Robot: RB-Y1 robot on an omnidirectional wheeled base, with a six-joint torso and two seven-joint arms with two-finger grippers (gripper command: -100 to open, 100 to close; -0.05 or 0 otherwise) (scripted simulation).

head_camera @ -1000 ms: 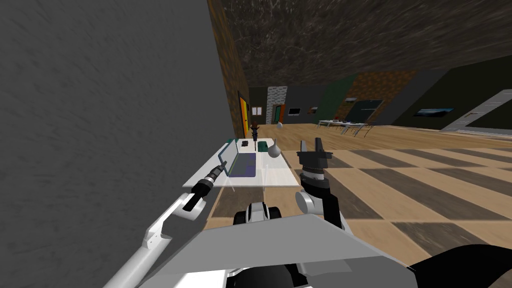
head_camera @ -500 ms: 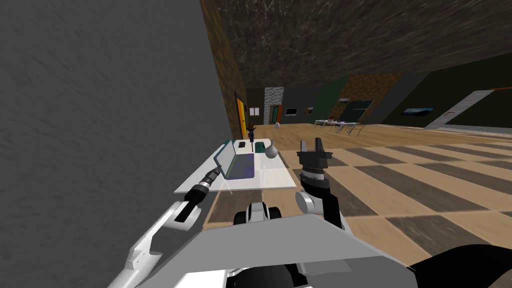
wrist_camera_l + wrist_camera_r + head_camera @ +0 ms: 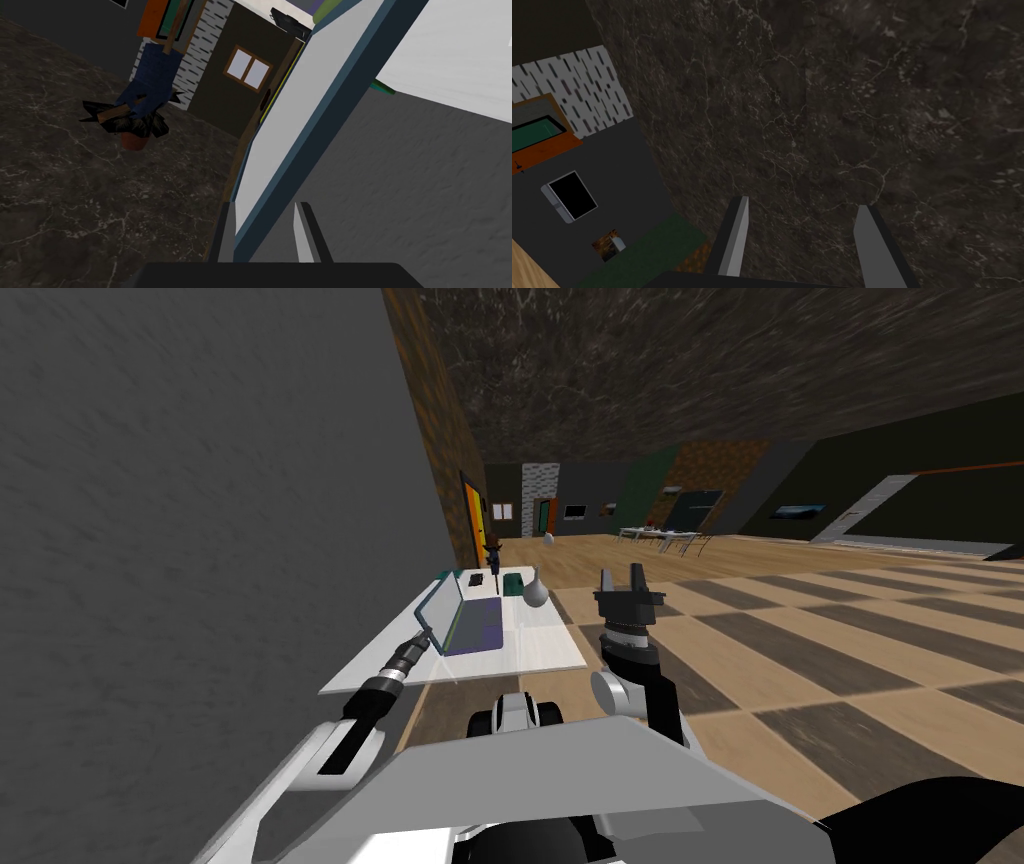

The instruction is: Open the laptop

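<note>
Blue-rimmed laptop lid (image 3: 300,100) stands raised, pinched by left end effector (image 3: 263,206) (wrist view).

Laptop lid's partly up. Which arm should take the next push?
Left. The left claw is shut on the edge of the laptop lid, which stands partly raised over the table. The right claw is open, held up beside the table and clear of the lid.
</note>
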